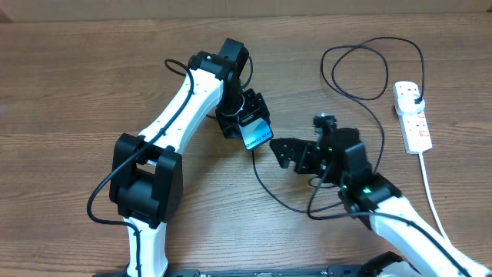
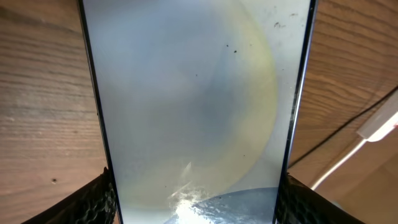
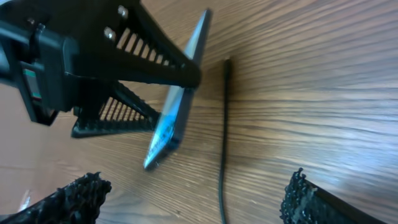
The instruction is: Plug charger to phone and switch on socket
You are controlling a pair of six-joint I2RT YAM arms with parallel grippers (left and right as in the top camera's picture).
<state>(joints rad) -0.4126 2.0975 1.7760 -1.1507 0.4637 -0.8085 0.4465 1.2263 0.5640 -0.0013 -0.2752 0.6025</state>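
My left gripper (image 1: pixel 247 123) is shut on the phone (image 1: pixel 257 133), holding it tilted on edge above the table. In the left wrist view the phone (image 2: pixel 193 93) fills the frame between my left fingers (image 2: pixel 196 208). The right wrist view shows the phone (image 3: pixel 177 106) edge-on. The charger's black cable (image 1: pixel 323 68) loops across the table, and its plug (image 1: pixel 415 96) sits in the white socket (image 1: pixel 412 117). Its connector tip (image 3: pixel 227 63) lies on the table just beside the phone. My right gripper (image 1: pixel 279 151) is open and empty, in the air well above the cable (image 3: pixel 222 180).
The socket's thick white cord (image 1: pixel 430 192) runs down the right side toward the front edge and also shows in the left wrist view (image 2: pixel 339 165). The left arm (image 1: pixel 177 108) crosses the middle of the wooden table (image 1: pixel 77 92).
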